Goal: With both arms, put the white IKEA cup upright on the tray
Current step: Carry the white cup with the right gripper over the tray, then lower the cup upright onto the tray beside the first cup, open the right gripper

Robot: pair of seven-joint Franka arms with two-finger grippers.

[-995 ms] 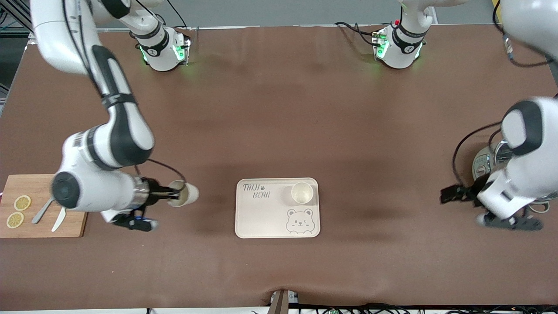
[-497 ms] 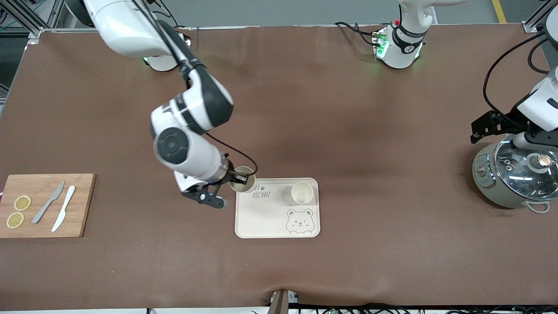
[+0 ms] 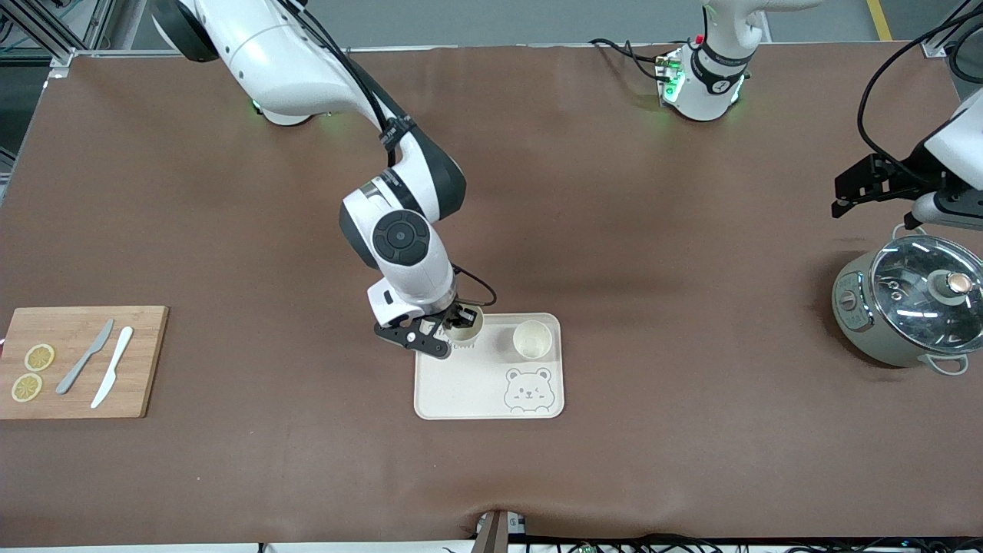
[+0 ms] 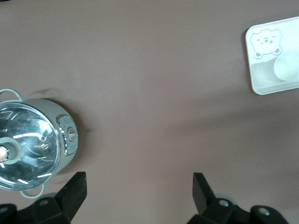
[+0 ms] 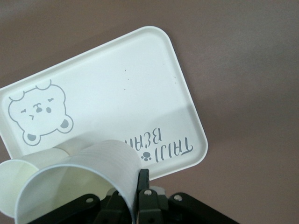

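Observation:
The cream tray (image 3: 461, 384) with a bear face lies near the middle of the table; it also shows in the right wrist view (image 5: 117, 84) and the left wrist view (image 4: 261, 84). A white cup (image 3: 532, 339) stands upright on it. My right gripper (image 3: 455, 321) is shut on the rim of a second white cup (image 3: 465, 326), (image 5: 79, 179), held mouth-up over the tray's corner toward the right arm's end. My left gripper (image 3: 856, 187), (image 4: 139, 186) is open and empty, above the table by a pot.
A metal pot with a glass lid (image 3: 914, 307), (image 4: 28, 144) stands at the left arm's end of the table. A wooden cutting board (image 3: 77, 384) with two knives and lemon slices lies at the right arm's end.
My right gripper carried the cup from beside the cutting board to over the tray's corner. My left arm lifted away from the pot.

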